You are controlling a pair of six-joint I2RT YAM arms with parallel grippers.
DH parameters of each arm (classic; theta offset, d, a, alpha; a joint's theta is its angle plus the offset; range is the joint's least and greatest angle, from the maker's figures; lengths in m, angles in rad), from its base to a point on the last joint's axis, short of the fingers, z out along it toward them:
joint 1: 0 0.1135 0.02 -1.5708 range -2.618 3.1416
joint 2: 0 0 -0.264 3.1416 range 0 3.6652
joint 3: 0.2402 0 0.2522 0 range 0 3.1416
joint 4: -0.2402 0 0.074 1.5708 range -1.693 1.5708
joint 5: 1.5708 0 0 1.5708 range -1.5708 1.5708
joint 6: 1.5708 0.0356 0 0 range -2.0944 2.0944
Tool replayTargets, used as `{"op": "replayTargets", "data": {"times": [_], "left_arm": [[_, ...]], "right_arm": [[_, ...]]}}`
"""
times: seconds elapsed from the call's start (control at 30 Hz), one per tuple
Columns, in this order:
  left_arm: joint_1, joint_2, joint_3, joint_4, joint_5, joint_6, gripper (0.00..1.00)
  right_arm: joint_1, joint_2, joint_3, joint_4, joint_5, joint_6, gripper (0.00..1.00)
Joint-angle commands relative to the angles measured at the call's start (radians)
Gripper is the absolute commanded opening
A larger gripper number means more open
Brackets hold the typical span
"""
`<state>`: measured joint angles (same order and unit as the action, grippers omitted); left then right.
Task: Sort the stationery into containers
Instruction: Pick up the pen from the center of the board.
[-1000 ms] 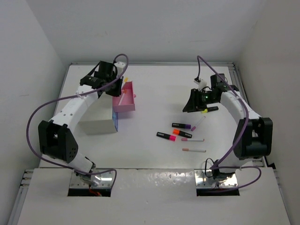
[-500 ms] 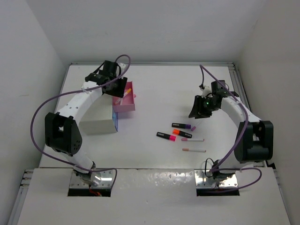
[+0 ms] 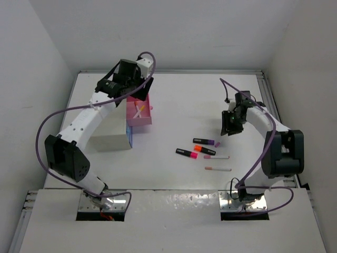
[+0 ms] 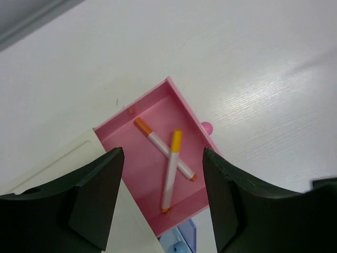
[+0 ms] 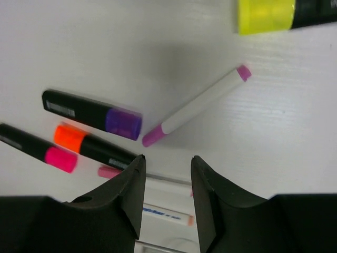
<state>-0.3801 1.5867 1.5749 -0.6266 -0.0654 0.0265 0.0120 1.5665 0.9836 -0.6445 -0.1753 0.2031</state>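
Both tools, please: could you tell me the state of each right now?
Left tool: open, holding nothing.
Right tool: open, holding nothing.

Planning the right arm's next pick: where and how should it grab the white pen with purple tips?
Take the white pen mid-barrel, from straight above, with the fingers closing across its width. It lies flat and diagonal, with bare table on either side there. Its lower tip sits close to the purple-capped highlighter.
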Motion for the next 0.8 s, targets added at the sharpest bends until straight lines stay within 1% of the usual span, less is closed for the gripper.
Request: {"op": "replayTargets", "data": {"times": [0.0,0.03,0.07,0.1,0.13,0.17,0.2,0.23,0.27,0.33,0.37,0.43,0.47,0.57,0.77], "left_arm": [[-0.020,-0.076,-0.010,0.048,0.051,0.098,0.68],[-0.022,-0.080,-0.018,0.045,0.059,0.116,0.68],[-0.023,-0.086,-0.032,0.042,0.115,0.181,0.69],[-0.023,-0.099,-0.038,0.025,0.210,0.225,0.69],[-0.023,-0.103,-0.042,0.013,0.255,0.263,0.69],[-0.025,-0.108,-0.052,0.001,0.297,0.321,0.72],[-0.023,-0.119,-0.056,-0.013,0.356,0.338,0.74],[-0.022,-0.122,-0.062,-0.016,0.383,0.361,0.75],[-0.022,-0.123,-0.062,-0.022,0.427,0.371,0.76],[-0.023,-0.123,-0.058,-0.030,0.458,0.378,0.77],[-0.020,-0.120,-0.050,-0.033,0.481,0.378,0.77],[-0.016,-0.122,-0.047,-0.035,0.502,0.375,0.77],[-0.013,-0.128,-0.047,-0.035,0.521,0.374,0.77],[-0.011,-0.129,-0.050,-0.038,0.532,0.362,0.77],[-0.003,-0.131,-0.053,-0.056,0.539,0.357,0.77]], "right_arm": [[0.014,0.061,0.116,-0.041,0.001,-0.285,0.39],[0.013,0.070,0.141,-0.081,-0.021,-0.351,0.39],[0.013,0.078,0.174,-0.101,-0.056,-0.413,0.40],[0.016,0.089,0.190,-0.145,-0.078,-0.551,0.41],[0.017,0.092,0.202,-0.165,-0.095,-0.632,0.41],[0.019,0.098,0.228,-0.185,-0.119,-0.701,0.41],[0.019,0.105,0.239,-0.220,-0.140,-0.849,0.41],[0.020,0.109,0.253,-0.236,-0.154,-0.932,0.42],[0.022,0.119,0.257,-0.269,-0.177,-1.078,0.42],[0.020,0.138,0.283,-0.316,-0.203,-1.212,0.43],[0.020,0.151,0.294,-0.378,-0.223,-1.335,0.45],[0.020,0.200,0.337,-0.437,-0.236,-1.433,0.47],[0.020,0.220,0.355,-0.493,-0.242,-1.508,0.49],[0.029,0.303,0.401,-0.546,-0.237,-1.585,0.51],[0.054,0.339,0.340,-0.460,-0.173,-1.676,0.51]]}}
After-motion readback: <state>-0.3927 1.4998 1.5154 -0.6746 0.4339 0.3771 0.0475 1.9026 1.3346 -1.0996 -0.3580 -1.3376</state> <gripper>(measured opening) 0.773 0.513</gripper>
